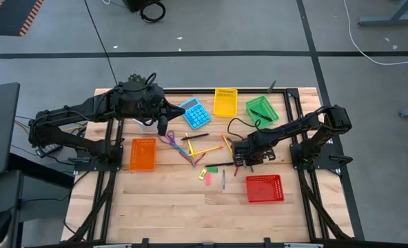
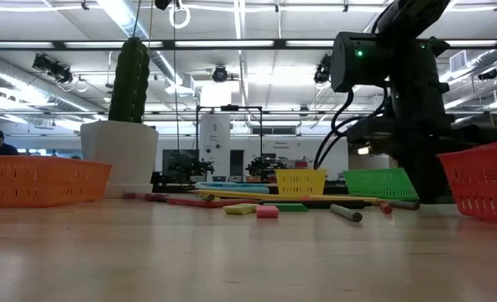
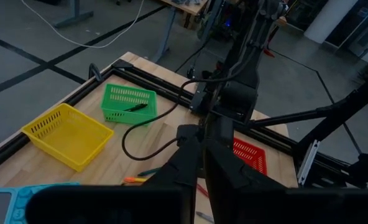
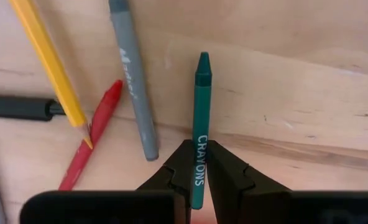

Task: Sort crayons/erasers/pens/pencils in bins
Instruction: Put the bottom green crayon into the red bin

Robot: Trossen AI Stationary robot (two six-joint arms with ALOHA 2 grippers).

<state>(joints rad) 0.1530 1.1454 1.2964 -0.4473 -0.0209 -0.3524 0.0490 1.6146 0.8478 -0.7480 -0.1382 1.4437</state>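
My right gripper point(image 4: 199, 151) points down at the table's middle right point(image 1: 241, 162), shut on a green crayon point(image 4: 201, 106). Beside it lie a grey crayon point(image 4: 133, 81), a red crayon point(image 4: 89, 144), a yellow pencil point(image 4: 50, 62) and a black pen point(image 4: 16, 107). Pink and green erasers point(image 1: 208, 174) lie flat on the wood nearer the middle. The four bins are orange point(image 1: 143, 154), yellow point(image 1: 225, 102), green point(image 1: 262, 110) and red point(image 1: 264, 188). My left gripper point(image 3: 201, 140) waits shut, high over the far left point(image 1: 164, 125). My right gripper pinches the green crayon between its two fingers on the lettered wrapper point(image 4: 199, 163), toward the blunt end. The fingers come from above, pointing down, and lie across the crayon. The crayon stays level, tip pointing away; whether it is clear of the wood I cannot tell.
A blue calculator point(image 1: 195, 113), purple-handled scissors point(image 1: 173, 141) and a white plant pot point(image 1: 146, 125) stand at the far left. More pencils and a pen point(image 1: 202, 146) lie mid-table. The green bin holds a dark pen point(image 3: 134, 107). Bare wood stretches along the near edge point(image 1: 176, 213).
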